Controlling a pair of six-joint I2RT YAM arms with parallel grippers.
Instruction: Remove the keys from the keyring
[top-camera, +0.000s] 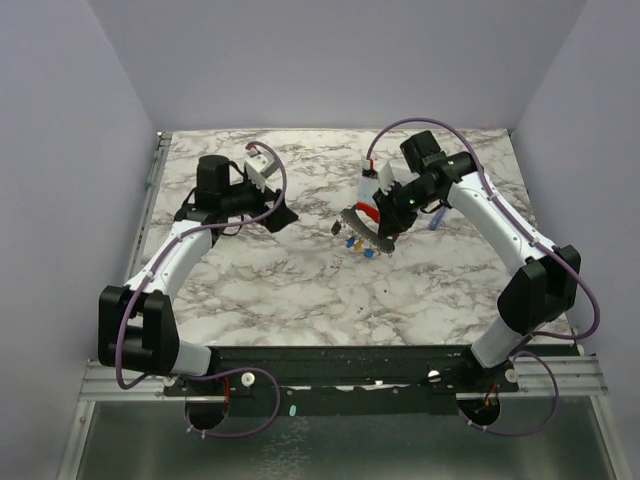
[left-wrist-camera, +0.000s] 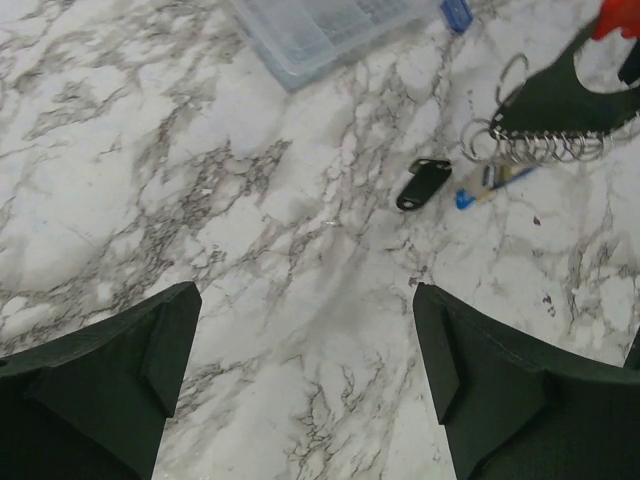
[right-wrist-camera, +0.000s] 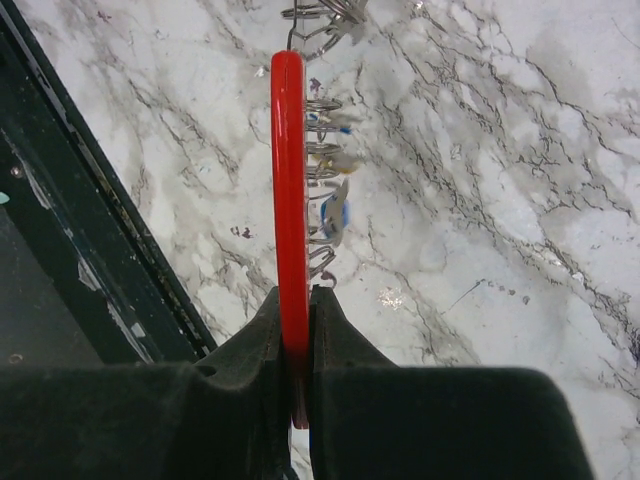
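My right gripper (right-wrist-camera: 297, 300) is shut on the edge of a flat red holder (right-wrist-camera: 288, 180), held above the table. It also shows in the top view (top-camera: 368, 212). A row of several wire keyrings (right-wrist-camera: 325, 190) hangs along it, with small blue-headed keys (right-wrist-camera: 337, 212) on them. In the left wrist view the rings (left-wrist-camera: 530, 148) and a blue-headed key (left-wrist-camera: 490, 183) hang under the dark side of the holder (left-wrist-camera: 565, 95). My left gripper (left-wrist-camera: 305, 340) is open and empty over bare marble, left of the bunch (top-camera: 360, 245).
A small dark fob (left-wrist-camera: 423, 184) hangs over the marble beside the keys. A clear plastic box (left-wrist-camera: 320, 25) stands behind it. A blue-handled tool (top-camera: 436, 218) lies right of my right gripper (top-camera: 385, 215). The table's black front rail (right-wrist-camera: 90, 250) is near.
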